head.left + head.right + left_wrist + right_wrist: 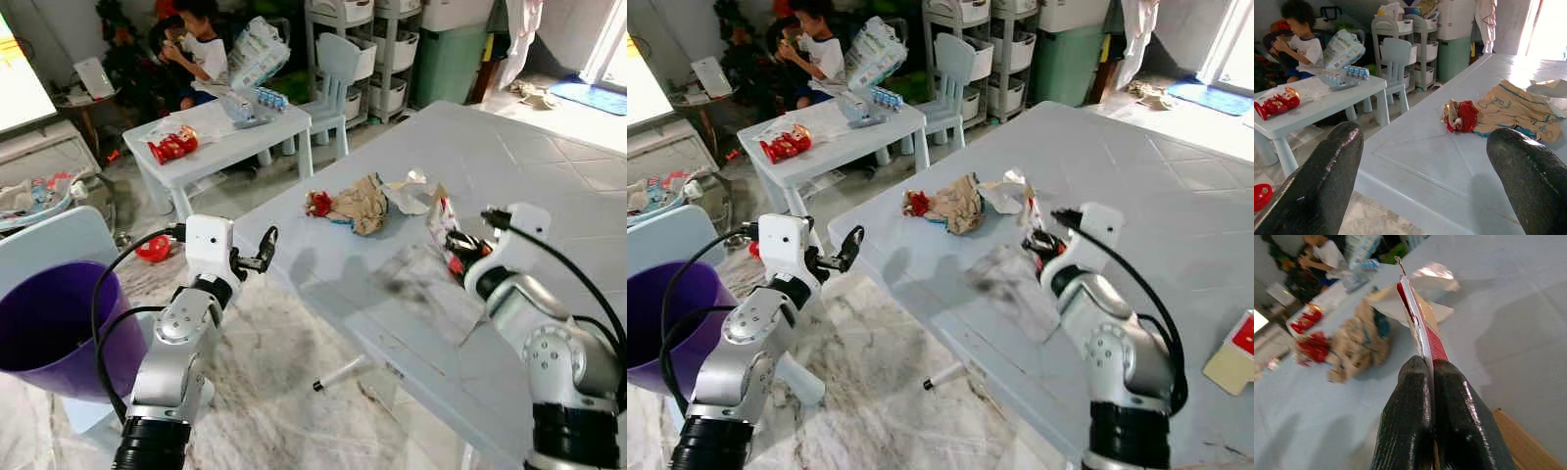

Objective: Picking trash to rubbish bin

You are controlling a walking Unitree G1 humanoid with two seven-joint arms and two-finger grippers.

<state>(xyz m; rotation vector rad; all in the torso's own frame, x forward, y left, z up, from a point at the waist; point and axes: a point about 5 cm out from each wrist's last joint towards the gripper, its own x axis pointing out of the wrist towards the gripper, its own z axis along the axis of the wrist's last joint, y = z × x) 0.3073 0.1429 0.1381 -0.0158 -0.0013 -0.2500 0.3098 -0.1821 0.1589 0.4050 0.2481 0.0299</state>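
Observation:
On the pale blue table (549,186) lies a heap of trash: a crumpled brown paper bag (361,204), a red crushed wrapper (317,203) and a white wrapper (416,194). My right gripper (453,250) is shut on a flat red-and-white packet (1418,323), held on edge just above the table beside the heap. My left gripper (263,250) hangs open past the table's left edge, pointing toward the red wrapper (1462,116), with nothing between its fingers (1327,171). The purple rubbish bin (49,328) stands low on my left.
A small white table (225,132) with a seated child behind it and a pale chair (333,69) stand further back. Storage shelves and a green bin (446,59) line the far wall. A white table leg stands on the marble floor. A cardboard piece (1234,357) rests on the table's right.

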